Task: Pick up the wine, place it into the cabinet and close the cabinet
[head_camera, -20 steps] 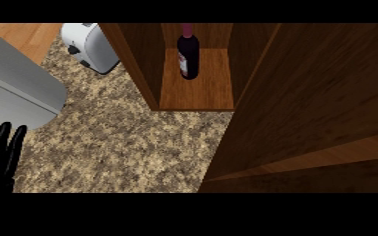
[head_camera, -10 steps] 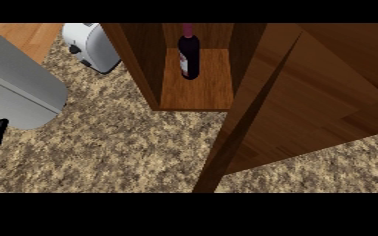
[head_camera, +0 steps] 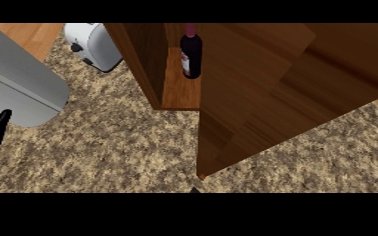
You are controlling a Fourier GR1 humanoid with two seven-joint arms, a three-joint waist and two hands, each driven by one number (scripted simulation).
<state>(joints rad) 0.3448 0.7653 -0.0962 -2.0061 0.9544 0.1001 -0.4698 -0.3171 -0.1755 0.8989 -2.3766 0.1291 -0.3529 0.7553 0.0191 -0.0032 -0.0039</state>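
We take the cabinet (head_camera: 159, 70) as our landmark and describe everything relative to it.

1. Counter (head_camera: 111, 150): the speckled stone top extends in front of the cabinet and to its left.

2. Cabinet door (head_camera: 273, 95): this wooden panel now covers most of the cabinet's right side and front. Compared with half a second ago, and more so with a second ago, its leading edge has swung further left across the opening. Only a narrow strip of the shelf remains exposed. We judge the closing step to be well advanced but not complete, since a gap is still visible.

3. Grey appliance (head_camera: 26, 90): it stands well left of the cabinet, at the view's left edge.

4. Toaster (head_camera: 92, 45): a white unit just left of the cabinet's side wall, toward the back.

5. Wine (head_camera: 190, 55): the dark bottle stands upright on the shelf inside the cabinet, beside the door's edge. Its position is unchanged across all frames, so we treat placement as done.

6. Left hand (head_camera: 4, 122): only a black sliver shows far left of the cabinet; we cannot tell whether its fingers are apart or together.

7. Right hand: only a dark tip shows at the bottom edge, near the door's leading corner. We presume it is behind the door, pushing.
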